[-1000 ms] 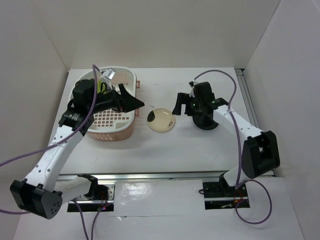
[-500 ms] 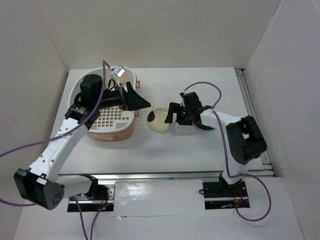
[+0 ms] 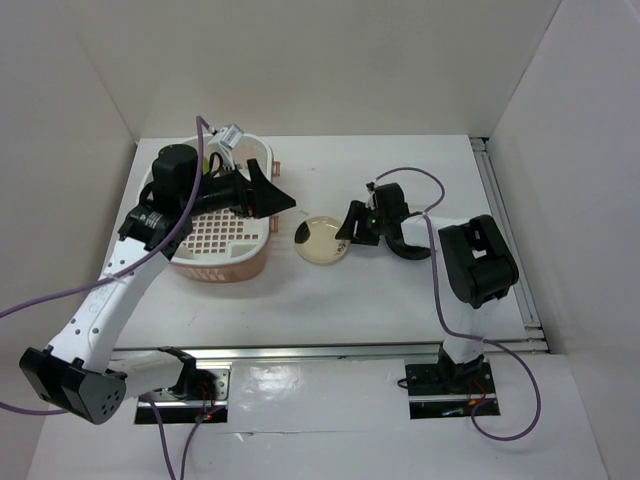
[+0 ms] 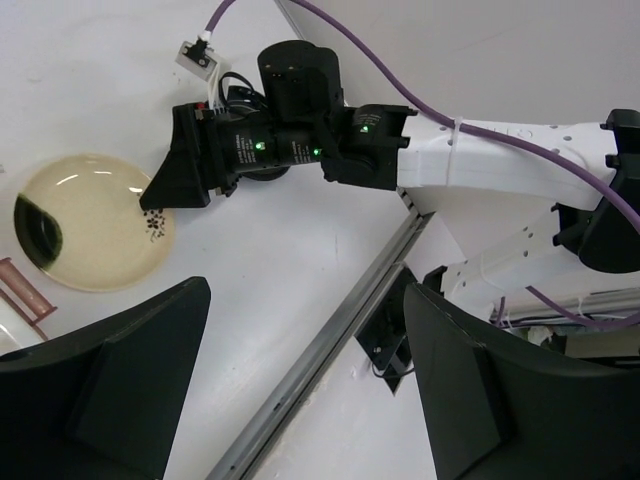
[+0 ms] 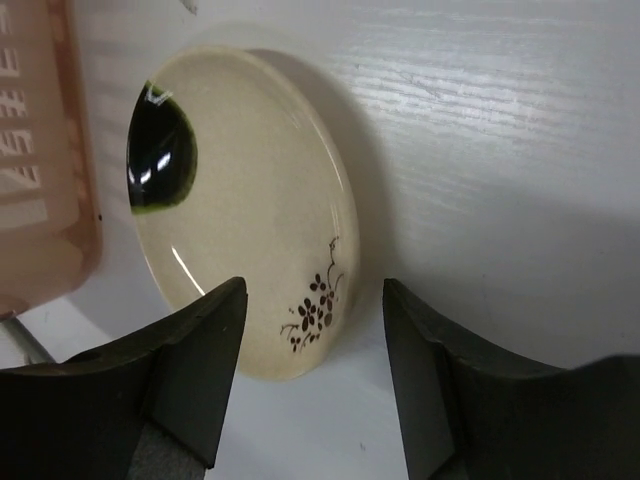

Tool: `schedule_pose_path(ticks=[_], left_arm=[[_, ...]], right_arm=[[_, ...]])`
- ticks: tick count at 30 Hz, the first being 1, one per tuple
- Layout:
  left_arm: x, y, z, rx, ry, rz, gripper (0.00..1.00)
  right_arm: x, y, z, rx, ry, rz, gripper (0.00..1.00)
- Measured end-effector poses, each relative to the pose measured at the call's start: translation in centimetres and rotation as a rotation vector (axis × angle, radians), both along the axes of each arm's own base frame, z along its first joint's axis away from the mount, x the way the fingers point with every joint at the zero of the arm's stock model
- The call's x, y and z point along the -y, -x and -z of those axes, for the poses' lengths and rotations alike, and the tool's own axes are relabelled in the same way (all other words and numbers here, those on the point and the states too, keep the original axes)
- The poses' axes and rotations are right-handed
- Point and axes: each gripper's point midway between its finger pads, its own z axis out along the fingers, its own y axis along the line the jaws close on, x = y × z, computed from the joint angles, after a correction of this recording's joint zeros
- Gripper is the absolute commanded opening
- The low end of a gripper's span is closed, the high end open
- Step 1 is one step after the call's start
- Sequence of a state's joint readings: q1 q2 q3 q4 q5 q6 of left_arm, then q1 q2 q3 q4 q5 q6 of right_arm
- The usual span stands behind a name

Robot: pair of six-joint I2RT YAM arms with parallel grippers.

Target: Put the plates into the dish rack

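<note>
Pickup of the cream plate (image 3: pixel 323 240) is the step in hand. The plate lies flat on the table (image 3: pixel 400 300), just right of the dish rack (image 3: pixel 225 268), with its dark blotch toward the rack. The right gripper (image 3: pixel 348 228) sits low at the plate edge farthest from the rack. Its jaws are apart, and the wrist view shows the rim between them. Recommended: lower until both pads bracket the rim, close squarely, then lift and tilt the plate upright before approaching a slot. The left gripper (image 3: pixel 272 198) hovers over the rack's plate-side edge, jaws apart and empty. Keep it out of the transfer path.
</note>
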State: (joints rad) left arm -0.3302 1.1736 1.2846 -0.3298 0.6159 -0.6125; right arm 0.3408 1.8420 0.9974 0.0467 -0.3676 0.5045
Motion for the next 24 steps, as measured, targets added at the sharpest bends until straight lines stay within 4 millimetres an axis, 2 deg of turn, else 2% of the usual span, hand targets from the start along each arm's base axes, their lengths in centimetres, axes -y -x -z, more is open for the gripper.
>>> schedule_pose_path(ticks=[4,10,13,14,17,24], left_arm=[[-0.2,-0.2,-0.4,0.014,-0.010,-0.014,0.93],[-0.4,-0.3,0.0,0.010,-0.028,-0.028,0.94],[-0.6,-0.5,0.2,0.012,-0.038,-0.034,0.94],[-0.6,-0.5,0.3,0.010,-0.040,-0.037,0.95],[-0.7,-0.6,0.5,0.004,-0.046,-0.045,0.95],[-1.0,-1.1,0.8,-0.005,-0.061,-0.074,0.99]], right_arm=[[-0.2,-0.5,0.3,-0.001,-0.040,-0.004,0.58],[-0.4,-0.8,0.9,-0.004,-0.064,-0.005,0.37],[-0.4,-0.8,1.3,-0.012,-0.070,-0.007,0.25],[-0.4,-0.8,1.4,-0.019,-0.075,-0.007,0.16],[-0.3,-0.8,1.7,-0.033,-0.086,0.000,0.00],[0.4,-1.2,1.6,-0.067,-0.081,0.028,0.00]])
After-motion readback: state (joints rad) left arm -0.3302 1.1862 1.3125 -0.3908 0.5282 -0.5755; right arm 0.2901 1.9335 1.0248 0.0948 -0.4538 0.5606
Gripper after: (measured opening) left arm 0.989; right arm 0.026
